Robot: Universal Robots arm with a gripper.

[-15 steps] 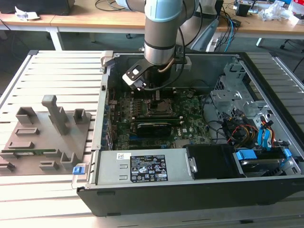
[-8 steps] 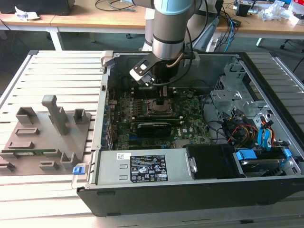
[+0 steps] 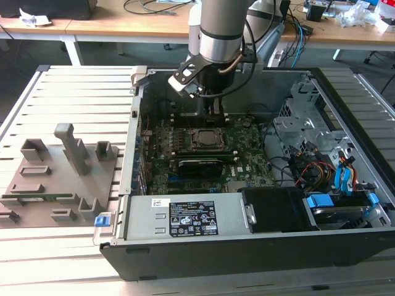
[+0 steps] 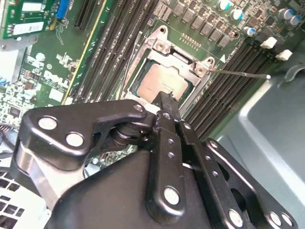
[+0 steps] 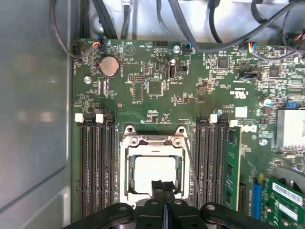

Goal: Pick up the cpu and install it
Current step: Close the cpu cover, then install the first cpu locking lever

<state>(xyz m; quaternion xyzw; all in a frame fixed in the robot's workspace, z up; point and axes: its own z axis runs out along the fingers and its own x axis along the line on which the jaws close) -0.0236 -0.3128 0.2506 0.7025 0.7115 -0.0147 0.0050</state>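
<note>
First wrist view, cpu [image 5: 154, 172] seated in socket frame [image 5: 153, 143], hand [image 5: 163, 187] closed, empty, just above it

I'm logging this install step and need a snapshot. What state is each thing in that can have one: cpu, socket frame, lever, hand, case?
cpu: lying flat in the socket, metal top up.
socket frame: around the cpu, its window leaving the top uncovered.
socket lever: unlatched, sticking out to the side.
hand: fingers shut together, holding nothing, tips just over the cpu's edge.
computer case: side panel off, motherboard exposed.
</note>
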